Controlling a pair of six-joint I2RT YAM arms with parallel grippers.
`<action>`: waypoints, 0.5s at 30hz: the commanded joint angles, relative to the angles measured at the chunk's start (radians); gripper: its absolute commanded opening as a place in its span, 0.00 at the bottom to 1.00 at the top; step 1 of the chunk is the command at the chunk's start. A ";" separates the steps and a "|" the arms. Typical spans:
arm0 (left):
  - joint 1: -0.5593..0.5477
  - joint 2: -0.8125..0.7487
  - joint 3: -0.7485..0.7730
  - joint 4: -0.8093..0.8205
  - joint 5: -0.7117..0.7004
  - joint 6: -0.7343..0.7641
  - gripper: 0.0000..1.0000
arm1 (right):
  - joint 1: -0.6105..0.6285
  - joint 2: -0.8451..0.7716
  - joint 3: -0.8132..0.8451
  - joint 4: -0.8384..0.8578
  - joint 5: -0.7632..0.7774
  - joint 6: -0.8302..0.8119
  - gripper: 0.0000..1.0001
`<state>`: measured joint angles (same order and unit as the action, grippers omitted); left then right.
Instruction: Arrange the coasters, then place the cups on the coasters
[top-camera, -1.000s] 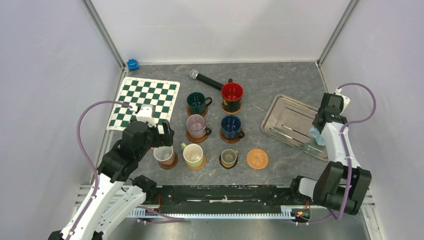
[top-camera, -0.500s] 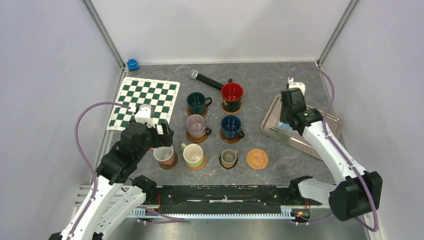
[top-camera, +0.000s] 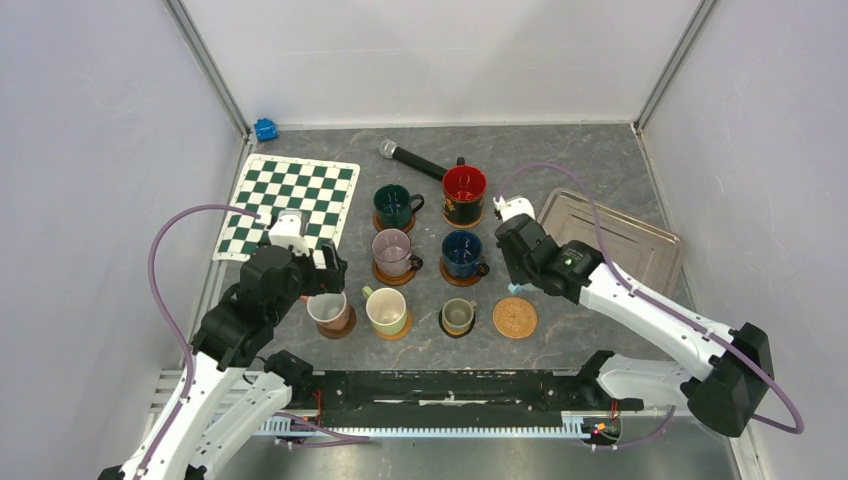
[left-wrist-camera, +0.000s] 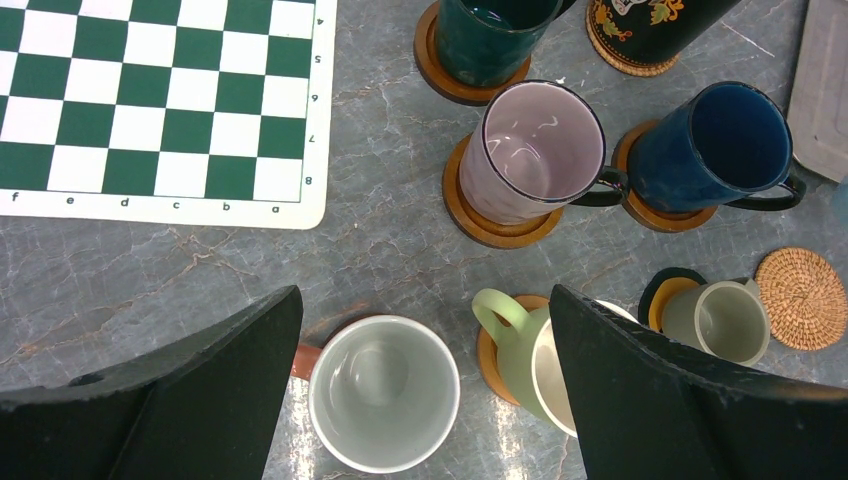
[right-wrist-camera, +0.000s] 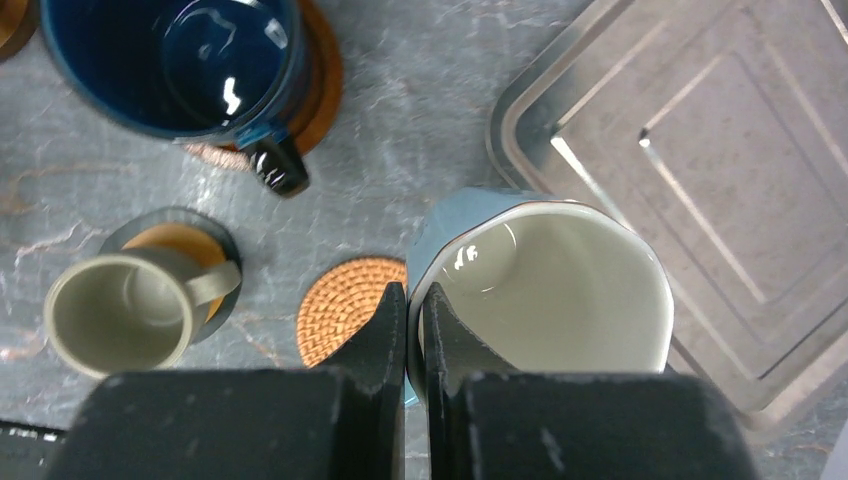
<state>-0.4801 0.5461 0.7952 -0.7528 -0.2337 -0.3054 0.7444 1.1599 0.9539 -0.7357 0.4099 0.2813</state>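
The woven coaster (top-camera: 514, 317) lies bare on top. The small grey-olive cup (top-camera: 459, 316) crowds its 9 o'clock and the dark blue cup (top-camera: 463, 254) its 11 o'clock. The metal tray (top-camera: 630, 235) flanks 2 o'clock. Bare table (top-camera: 560, 335) spans 3 to 6 o'clock.

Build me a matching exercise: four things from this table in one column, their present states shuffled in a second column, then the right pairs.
Things
1. light blue cup
2. woven coaster
3. dark blue cup
4. left gripper

States
A. standing on an orange-brown coaster
B. open above the white-inside cup
C. bare, no cup on it
D. pinched at the rim by the shut right gripper

Pairs: 1-D, 2-C, 3-A, 4-B
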 joint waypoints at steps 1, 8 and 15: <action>-0.003 -0.007 0.008 0.043 -0.012 0.023 1.00 | 0.059 -0.062 -0.020 0.019 0.005 0.059 0.00; -0.003 -0.007 0.009 0.041 -0.013 0.021 1.00 | 0.125 -0.097 -0.076 0.040 -0.016 0.124 0.00; -0.003 0.000 0.009 0.043 -0.017 0.020 1.00 | 0.154 -0.134 -0.120 0.040 -0.031 0.185 0.00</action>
<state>-0.4801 0.5461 0.7952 -0.7528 -0.2344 -0.3054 0.8852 1.0698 0.8337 -0.7433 0.3584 0.4187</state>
